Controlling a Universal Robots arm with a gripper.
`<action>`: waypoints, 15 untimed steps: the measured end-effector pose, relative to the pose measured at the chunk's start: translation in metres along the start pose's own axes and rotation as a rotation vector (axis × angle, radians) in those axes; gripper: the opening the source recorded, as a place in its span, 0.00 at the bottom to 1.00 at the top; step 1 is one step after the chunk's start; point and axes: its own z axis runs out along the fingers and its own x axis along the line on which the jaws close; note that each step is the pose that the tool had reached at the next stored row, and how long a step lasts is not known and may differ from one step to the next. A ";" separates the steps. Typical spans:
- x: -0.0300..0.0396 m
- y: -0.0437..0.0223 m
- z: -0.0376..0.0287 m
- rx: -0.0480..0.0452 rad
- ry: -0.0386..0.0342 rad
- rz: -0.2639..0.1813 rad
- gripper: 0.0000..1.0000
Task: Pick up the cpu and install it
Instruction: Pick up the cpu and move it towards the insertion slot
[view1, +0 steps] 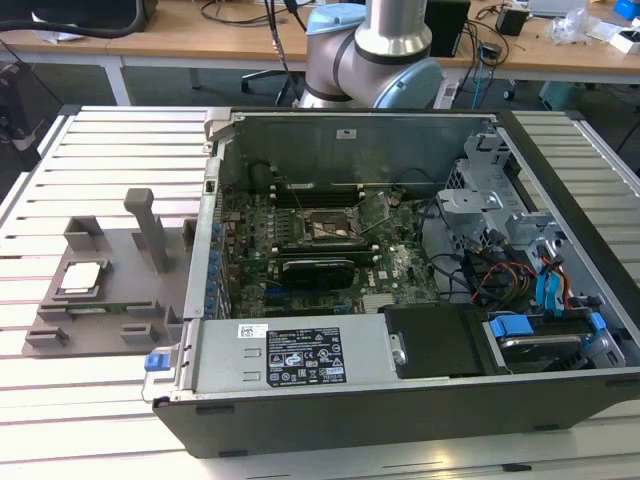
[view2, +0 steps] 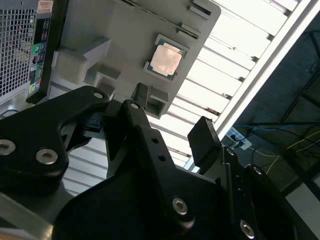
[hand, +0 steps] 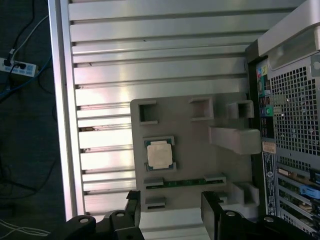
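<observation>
The cpu (view1: 80, 278), a flat square chip with a silver-grey top, lies in a recess of the grey plastic tray (view1: 130, 300) at the exterior view's left, beside the open computer case. Both wrist views show the cpu (view2: 166, 60) (hand: 159, 154) lying on the tray (view2: 100, 30) (hand: 200, 145). My gripper (hand: 172, 210) (view2: 170, 130) hangs above the tray's edge, apart from the chip, open with nothing between its black fingers (hand: 214, 207). The motherboard's black socket frame (view1: 325, 230) sits inside the case.
The open computer case (view1: 400, 300) holds the motherboard, cables and drive cages. A tall grey post (view1: 150, 225) stands on the tray next to the case wall. The slatted metal table (view1: 110, 150) ends at a rail (hand: 60, 100). The arm's base (view1: 370, 50) stands behind the case.
</observation>
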 end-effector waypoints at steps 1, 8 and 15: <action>0.0000 0.0000 0.0003 -0.0001 0.0000 0.000 0.60; 0.0002 0.0001 0.0054 -0.0002 -0.0001 0.000 0.60; 0.0002 0.0001 0.0089 -0.0002 -0.0001 0.000 0.60</action>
